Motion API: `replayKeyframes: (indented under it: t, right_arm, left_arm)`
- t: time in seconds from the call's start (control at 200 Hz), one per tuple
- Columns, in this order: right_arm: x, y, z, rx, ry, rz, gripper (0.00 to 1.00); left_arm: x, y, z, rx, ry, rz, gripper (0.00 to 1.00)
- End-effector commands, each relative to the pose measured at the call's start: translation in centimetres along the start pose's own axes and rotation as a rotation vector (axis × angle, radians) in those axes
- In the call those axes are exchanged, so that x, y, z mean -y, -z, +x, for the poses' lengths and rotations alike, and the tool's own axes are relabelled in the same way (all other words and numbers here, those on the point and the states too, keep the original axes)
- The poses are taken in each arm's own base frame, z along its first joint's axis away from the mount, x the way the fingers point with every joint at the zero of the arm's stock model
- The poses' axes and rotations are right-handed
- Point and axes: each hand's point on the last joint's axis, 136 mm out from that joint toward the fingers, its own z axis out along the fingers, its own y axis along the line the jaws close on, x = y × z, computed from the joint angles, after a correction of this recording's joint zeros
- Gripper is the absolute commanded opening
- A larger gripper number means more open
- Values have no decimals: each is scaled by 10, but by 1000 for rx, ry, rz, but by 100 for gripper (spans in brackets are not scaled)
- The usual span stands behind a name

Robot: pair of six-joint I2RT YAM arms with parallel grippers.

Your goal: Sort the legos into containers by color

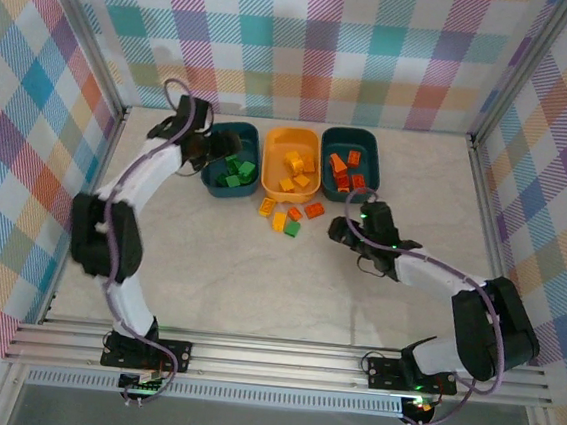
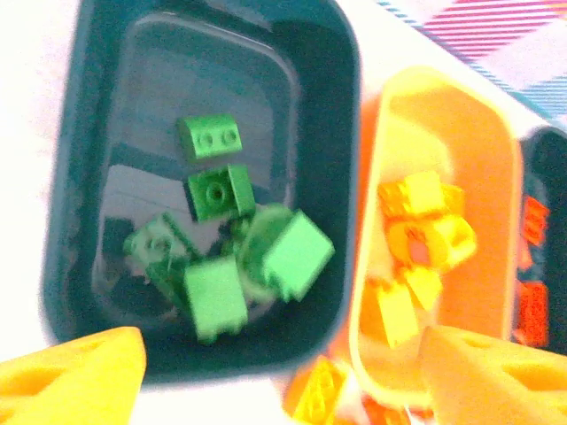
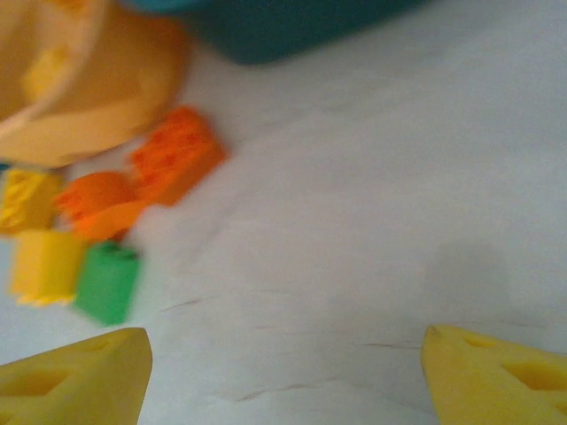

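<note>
- Left gripper (image 2: 283, 390): yellow fingers (image 2: 71, 376) apart, nothing between them. In the top view it hangs at the 9 o'clock edge of the left teal tub (image 2: 75, 177).
- Left teal tub: green legos (image 2: 217, 190) only, about six, heaped toward the 6 o'clock end.
- Yellow-orange tub (image 1: 293, 131), at 3 o'clock of it: yellow legos (image 1: 295, 168).
- Right teal tub (image 1: 352, 134), next at 3 o'clock: orange-red legos (image 1: 343, 173).
- Right gripper (image 3: 283, 381): fingers (image 3: 496, 376) apart, empty, low over the table (image 3: 372, 221).
- Loose legos at its 10 o'clock, on the table at 6 o'clock of the yellow-orange tub: two orange-red bricks (image 3: 177, 155), two yellow bricks (image 3: 44, 266), one green brick (image 3: 106, 282).
</note>
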Motion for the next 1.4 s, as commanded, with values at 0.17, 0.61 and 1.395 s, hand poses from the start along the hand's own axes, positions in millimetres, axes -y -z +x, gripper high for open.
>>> replayKeyframes:
  t: [0.17, 0.61, 1.395]
  right_arm:
    - [-100, -38, 11, -43, 339, -19, 78]
    - [-113, -94, 33, -153, 371, 207, 61]
    - [-137, -117, 29, -150, 443, 158, 35]
  left_arm:
    - [-82, 46, 98, 64, 217, -69, 100]
    - [-116, 51, 169, -33, 262, -53, 100]
    - [-119, 46, 175, -59, 227, -67, 100]
